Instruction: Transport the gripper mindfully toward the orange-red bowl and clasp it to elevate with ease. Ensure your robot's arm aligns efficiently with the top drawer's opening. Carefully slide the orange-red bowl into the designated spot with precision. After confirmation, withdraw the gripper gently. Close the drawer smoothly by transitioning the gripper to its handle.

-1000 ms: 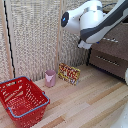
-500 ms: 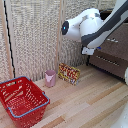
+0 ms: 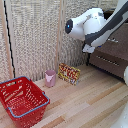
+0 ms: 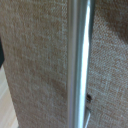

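Note:
My white arm (image 3: 85, 25) reaches from the exterior view's upper right toward the dark drawer unit (image 3: 112, 52). The gripper's white head (image 3: 89, 48) is at the unit's front edge, and its fingers are hidden. The wrist view shows, very close, a slim silver bar handle (image 4: 79, 65) on a brown woven-looking drawer front (image 4: 35, 60); no fingers show there. The orange-red bowl is out of view. I cannot tell which drawer is the top one behind the arm.
A red plastic basket (image 3: 22, 100) stands on the wooden floor at the exterior view's lower left. A small pink cup (image 3: 50, 77) and a red-yellow packet (image 3: 69, 73) stand by the woven wall panel (image 3: 35, 35).
The arm's rounded head has shifted slightly toward the exterior view's right and a little lower. The basket, cup and packet have not moved.

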